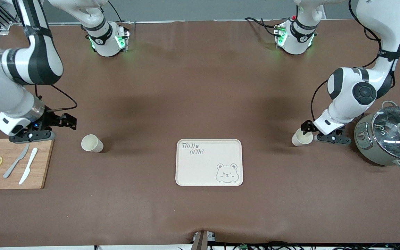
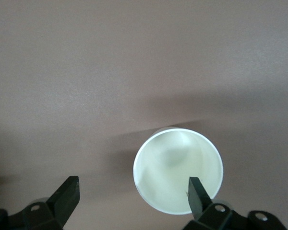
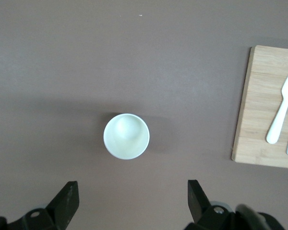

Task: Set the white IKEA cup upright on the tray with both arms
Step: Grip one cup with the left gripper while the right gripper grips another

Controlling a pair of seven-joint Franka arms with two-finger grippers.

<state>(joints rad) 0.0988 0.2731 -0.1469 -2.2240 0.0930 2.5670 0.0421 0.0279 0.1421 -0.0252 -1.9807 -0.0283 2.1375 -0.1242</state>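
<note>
Empty tray (image 1: 200, 173) low centre of frame. Higher up, two upright cups: one (image 1: 92, 143) centre-left beside right gripper (image 1: 68, 122), jaws spread; another (image 1: 302, 137) centre-right under left gripper (image 1: 307, 130), jaws spread, above rim. Probably light, rigid, smooth; best pinched across the wall.

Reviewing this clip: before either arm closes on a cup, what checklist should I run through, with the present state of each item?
1. Left claw open: ok, fingers spread.
2. Left claw lined up on its cup: ok; in the left wrist view one finger sits over the cup's mouth and the other outside the wall.
3. Right claw open: ok.
4. Right claw at the other cup: not ok; it hangs by the cutting board, the cup clear of its fingers.
5. Both cups upright: ok, mouths up.
6. Tray free to receive cups: ok, nothing on it.
</note>
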